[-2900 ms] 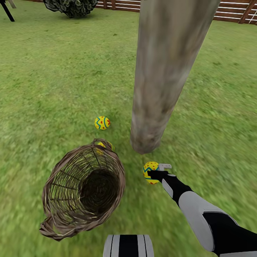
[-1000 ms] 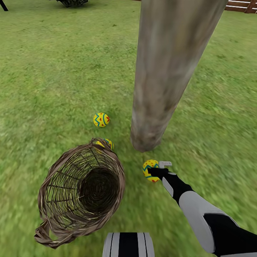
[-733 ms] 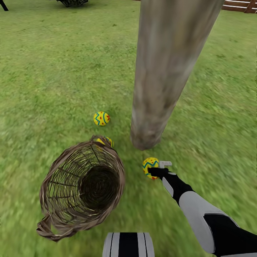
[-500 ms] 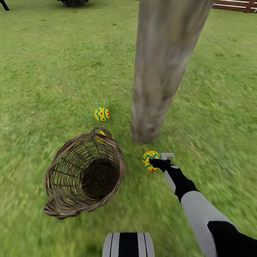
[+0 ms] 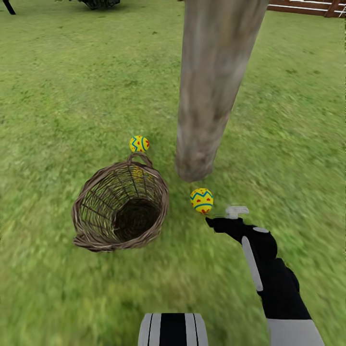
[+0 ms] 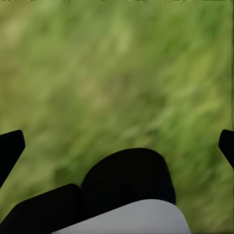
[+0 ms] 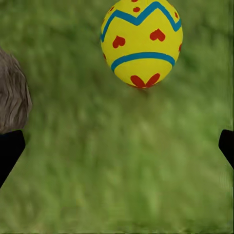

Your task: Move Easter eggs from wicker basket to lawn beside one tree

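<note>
Easter eggs, working out from the right jaws: spread wide, nothing between them, parked just short of the nearest egg (image 5: 202, 200) and not touching it. Lying loose on the lawn (image 5: 57, 96), close to the foot of the tree (image 5: 211, 96). Same story in the right wrist view, with both fingertips out at the edges and only grass in the gap. Left jaws also gaping, gripping nothing, pointed at blurry grass.

Further out: second egg (image 5: 139, 143) on the grass just past the loop handle of the wicker basket (image 5: 96, 226), a little to the left of the trunk and near it. Third egg (image 5: 138, 174) only a yellow patch seen through the weave of the basket's far wall. Can't tell whether inside the basket or lying right behind it. Bottom of the basket dark and, as far as visible, bare.

Guessing the step in hand: set-down of the near egg pretty much done, arm free for whatever comes next. So two out and by the tree for sure, the third a question mark.

Next move, probably: sort out that yellow patch first. If inside, go in over the rim with the jaws wide, close gently on the round slippery shape, lift clear of the wicker, put it down by the same trunk. If already outside, maybe nothing more than a check of how close to the tree. Worth avoiding any nudge to the near egg or the basket, round stuff on grass being keen to roll.
</note>
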{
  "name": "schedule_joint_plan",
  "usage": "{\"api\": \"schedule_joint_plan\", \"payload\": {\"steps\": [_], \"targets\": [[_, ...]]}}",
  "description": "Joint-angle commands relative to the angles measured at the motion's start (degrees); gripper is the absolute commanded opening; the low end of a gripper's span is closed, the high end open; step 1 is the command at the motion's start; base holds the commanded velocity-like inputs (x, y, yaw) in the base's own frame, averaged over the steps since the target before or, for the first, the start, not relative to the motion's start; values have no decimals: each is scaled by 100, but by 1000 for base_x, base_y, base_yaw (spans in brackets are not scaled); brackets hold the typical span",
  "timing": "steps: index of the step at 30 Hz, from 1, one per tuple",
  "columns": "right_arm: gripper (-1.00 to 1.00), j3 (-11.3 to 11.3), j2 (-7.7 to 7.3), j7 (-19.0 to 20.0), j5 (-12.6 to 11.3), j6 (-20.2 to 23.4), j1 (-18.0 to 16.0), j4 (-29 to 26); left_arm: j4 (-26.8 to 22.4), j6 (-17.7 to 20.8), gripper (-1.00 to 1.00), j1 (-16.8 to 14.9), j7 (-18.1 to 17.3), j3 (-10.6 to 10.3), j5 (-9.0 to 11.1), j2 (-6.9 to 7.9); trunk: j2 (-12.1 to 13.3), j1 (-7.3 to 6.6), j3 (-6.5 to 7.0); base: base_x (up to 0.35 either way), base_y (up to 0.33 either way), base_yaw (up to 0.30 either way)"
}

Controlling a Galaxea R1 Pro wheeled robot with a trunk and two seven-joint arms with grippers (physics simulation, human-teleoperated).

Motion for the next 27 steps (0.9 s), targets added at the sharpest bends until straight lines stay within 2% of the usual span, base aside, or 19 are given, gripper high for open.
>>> {"api": "schedule_joint_plan", "payload": {"steps": [1,4,12,18,22,24,27], "targets": [[100,31,0,13,0,71,118,-133,-10,26,100,1,26,3,36,-1,0,-3,20,-47,0,0],[100,191,-5,37,11,168,411,-415,-36,26,100,-1,60,27,34,-5,4,-11,87,-23,0,0],[100,299,-5,47,19,223,545,-541,46,10,100,-13,105,61,18,-7,15,-32,264,-5,0,0],[100,374,-7,48,20,228,563,-554,106,-452,100,-15,65,41,16,1,23,-47,397,0,0,0],[100,398,-11,53,20,215,589,-555,114,-548,100,-15,39,20,14,3,28,-57,486,0,0,0],[100,414,-13,112,20,174,629,-554,118,-573,100,-15,45,9,10,7,31,-62,530,0,0,0],[100,408,-26,459,21,140,657,-551,127,-590,100,-15,54,9,8,10,35,-70,596,0,0,0]]}}
